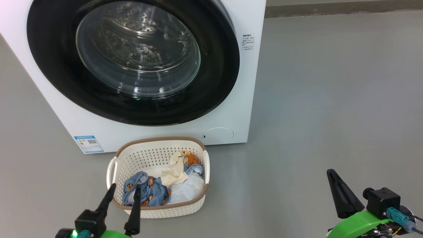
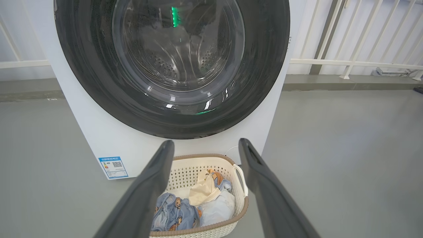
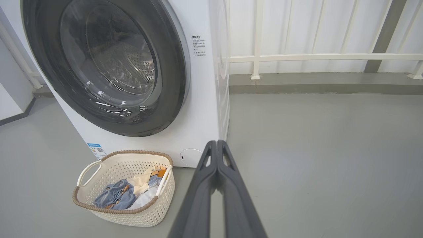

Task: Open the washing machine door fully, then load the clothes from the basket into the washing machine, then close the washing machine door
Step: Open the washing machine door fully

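From the head camera, the washing machine (image 1: 231, 109) stands on the grey floor (image 1: 330, 99). The washing machine door (image 1: 53, 59) is shut flat against its front, and the steel drum shows through the glass. A blue label (image 1: 88, 143) sits low on the machine's front at the left and a round flap (image 1: 218, 135) low at the right. The basket (image 1: 148, 155) rests on the floor just in front of the machine, under the door's lower edge, with the clothes (image 1: 155, 190) piled inside.

The left gripper (image 1: 125, 188) is on the basket's side away from the machine. Its 2 fingers point up toward the machine and are spread wide with nothing between them, their tips over the basket's near rim. The right gripper (image 1: 331, 173) is over bare floor, well off to the right of the machine's front corner. Its 2 fingers are pressed together into 1 dark point, holding nothing, and they lean left toward the machine.

Along the left wrist, the 2 fingers stand wide apart and frame the basket. The machine's closed door rises squarely behind it, so this arm faces the machine head on.

Along the right wrist, the 2 fingers meet tip to tip with nothing caught between them. Their joined tips line up with the machine's lower right front corner, beside the flap. The basket lies to the left, in front of the machine. A white railing (image 3: 297, 58) runs behind the machine.
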Robot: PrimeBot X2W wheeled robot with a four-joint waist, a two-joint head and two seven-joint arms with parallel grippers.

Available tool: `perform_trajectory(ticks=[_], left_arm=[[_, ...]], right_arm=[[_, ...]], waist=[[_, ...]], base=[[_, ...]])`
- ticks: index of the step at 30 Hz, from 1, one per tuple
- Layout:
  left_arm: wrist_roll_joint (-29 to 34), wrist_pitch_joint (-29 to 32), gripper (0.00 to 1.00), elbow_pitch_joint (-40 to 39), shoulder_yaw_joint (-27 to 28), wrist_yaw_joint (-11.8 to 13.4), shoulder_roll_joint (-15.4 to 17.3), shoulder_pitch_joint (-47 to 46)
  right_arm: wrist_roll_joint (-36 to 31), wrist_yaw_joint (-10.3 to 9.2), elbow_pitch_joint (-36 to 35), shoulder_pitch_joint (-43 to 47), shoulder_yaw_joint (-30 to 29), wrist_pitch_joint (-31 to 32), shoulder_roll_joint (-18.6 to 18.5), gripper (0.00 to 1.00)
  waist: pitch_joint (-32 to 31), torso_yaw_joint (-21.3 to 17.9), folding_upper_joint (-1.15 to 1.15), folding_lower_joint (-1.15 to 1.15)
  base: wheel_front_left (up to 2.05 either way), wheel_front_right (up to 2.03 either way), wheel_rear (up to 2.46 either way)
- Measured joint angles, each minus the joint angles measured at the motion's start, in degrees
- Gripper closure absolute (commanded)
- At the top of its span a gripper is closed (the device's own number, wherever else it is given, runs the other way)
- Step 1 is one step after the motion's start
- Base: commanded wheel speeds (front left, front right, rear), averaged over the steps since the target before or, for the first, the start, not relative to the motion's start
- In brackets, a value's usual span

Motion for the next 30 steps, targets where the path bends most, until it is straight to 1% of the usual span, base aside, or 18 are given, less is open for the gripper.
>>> perform_trajectory(ticks=[3, 5, 6, 7, 10, 15, 20, 21, 25, 27, 30], left_arm=[[0.0, 0.0, 0.0, 0.0, 0.0, 0.0, 0.0, -0.1], [0.0, 0.0, 0.0, 0.0, 0.0, 0.0, 0.0, -0.1], [0.0, 0.0, 0.0, -0.1, 0.0, 0.0, 0.0, -0.1], [0.0, 0.0, 0.0, -0.1, 0.0, 0.0, 0.0, -0.1], [0.0, 0.0, 0.0, -0.3, 0.0, 0.0, -0.1, -0.3], [0.0, 0.0, 0.0, -1.0, 0.0, 0.0, -0.1, -1.5], [0.0, 0.0, 0.0, -1.8, 0.0, 0.0, -0.3, -3.1], [0.1, 0.0, 0.0, -2.2, 0.1, 0.0, -0.3, -4.0], [0.1, 0.0, 0.0, -2.6, 0.3, 0.0, -0.6, -6.0], [0.1, 0.0, 0.0, -2.8, 0.5, 0.0, -0.6, -6.9], [0.1, 0.0, 0.0, -3.2, 0.5, 0.0, -0.7, -8.3]], right_arm=[[0.6, 0.0, 0.1, -0.1, 0.0, 0.0, 0.0, 1.0], [3.6, 0.0, 0.6, -0.8, -0.1, 0.1, 0.2, 1.0], [6.9, 0.0, 0.9, -1.4, -0.4, 0.6, 0.5, 1.0], [6.9, 0.0, 0.9, -1.4, -0.4, 0.6, 0.5, 1.0], [17.2, 0.0, 2.0, -3.6, -0.8, 2.2, 1.3, 1.0], [37.4, 0.0, 4.2, -8.1, -3.4, 6.0, 1.7, 1.0], [56.4, 0.0, 8.2, -14.2, -8.7, 10.4, 1.9, 1.0], [63.0, 0.0, 10.1, -17.1, -10.8, 12.6, 1.9, 1.0], [72.7, 0.0, 14.3, -23.4, -13.9, 16.9, 1.9, 1.0], [76.4, 0.0, 16.5, -26.5, -14.9, 20.0, 1.9, 1.0], [80.2, 0.0, 19.5, -31.3, -15.8, 23.3, 1.1, 1.0]], waist=[[0.4, 0.0, 0.0, 0.0], [0.8, 0.1, 0.0, 0.0], [1.0, 0.2, 0.0, 0.0], [1.0, 0.2, 0.0, 0.0], [1.7, 0.2, 0.0, 0.0], [3.3, 0.5, 0.0, 0.0], [5.8, 0.8, 0.0, 0.0], [7.0, 1.0, 0.0, 0.0], [9.7, 1.4, 0.0, 0.0], [11.1, 1.7, 0.0, 0.0], [13.2, 2.1, 0.0, 0.0]], base=[[0.0, 0.0, 0.0], [0.0, 0.0, 0.0], [0.0, 0.0, 0.0], [0.0, 0.0, 0.0], [0.0, 0.0, 0.0], [0.0, 0.0, 0.0], [0.0, 0.0, 0.0], [0.0, 0.0, 0.0], [0.0, 0.0, 0.0], [0.0, 0.0, 0.0], [0.0, 0.0, 0.0]])
